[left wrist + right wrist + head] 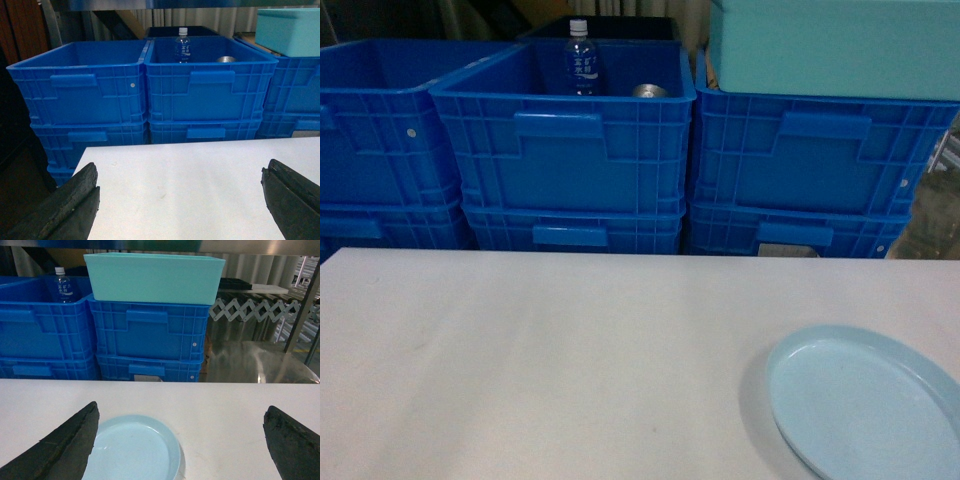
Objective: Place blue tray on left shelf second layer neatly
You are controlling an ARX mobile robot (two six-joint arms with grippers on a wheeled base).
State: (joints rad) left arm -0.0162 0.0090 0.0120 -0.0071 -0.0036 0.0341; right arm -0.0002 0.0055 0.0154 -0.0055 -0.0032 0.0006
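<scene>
Presently we observed both grippers, left (pixel 179 200) and right (pixel 180 440), spread wide and holding nothing, with the blue tray (pixel 865 405) flat on the white table (pixel 540 360) beneath the right gripper.

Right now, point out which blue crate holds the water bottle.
The top middle crate: the bottle stands inside it; the right one carries the teal box.

Stacked blue crates (pixel 565 150) wall off table's (pixel 540 360) far edge.

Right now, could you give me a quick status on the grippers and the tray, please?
Both grippers open, empty. Blue tray flat on white table, untouched, below right gripper. Left gripper over bare table. Blue crates stacked behind.
</scene>
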